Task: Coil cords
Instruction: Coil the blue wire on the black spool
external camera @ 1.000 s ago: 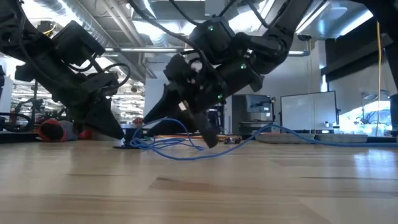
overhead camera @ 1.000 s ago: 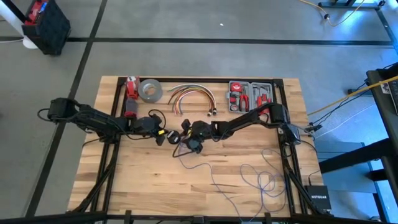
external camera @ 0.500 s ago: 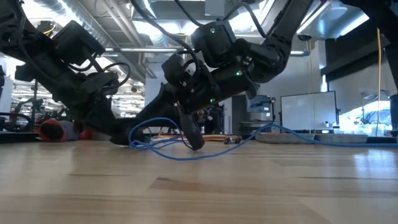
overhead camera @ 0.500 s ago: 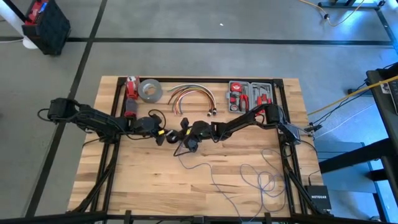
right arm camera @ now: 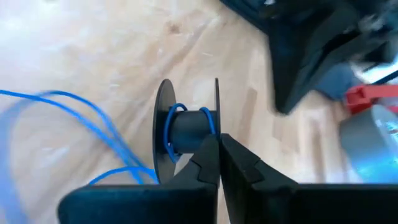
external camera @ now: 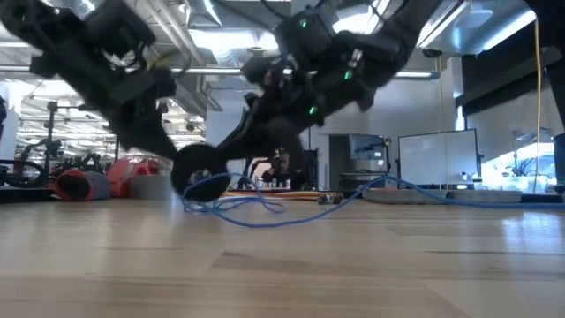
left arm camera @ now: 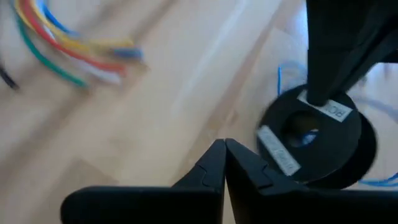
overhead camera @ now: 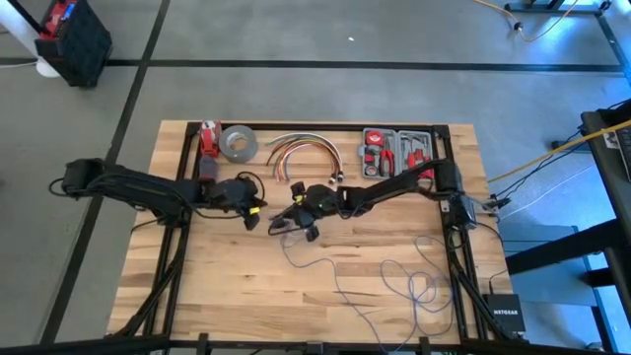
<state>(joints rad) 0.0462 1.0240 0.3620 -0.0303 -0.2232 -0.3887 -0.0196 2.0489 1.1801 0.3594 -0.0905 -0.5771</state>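
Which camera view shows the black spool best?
The right wrist view: the spool stands edge-on with blue cord turns on its core. The left wrist view shows one flange blurred. In the low view it is dark and partly hidden; in the high view it is hard to pick out.

The thin blue cord [right arm camera: 37, 112] runs off the right wrist picture's edge at nine o'clock — its plug ends too small to find; the grey tape roll [right arm camera: 373, 140] is blurred and cut off at three o'clock.

Two dark, jointed arms are seen, with black cables looped along them. Small green lights are lit on one arm, and a yellow mark is seen near the left gripper [overhead camera: 258, 209].
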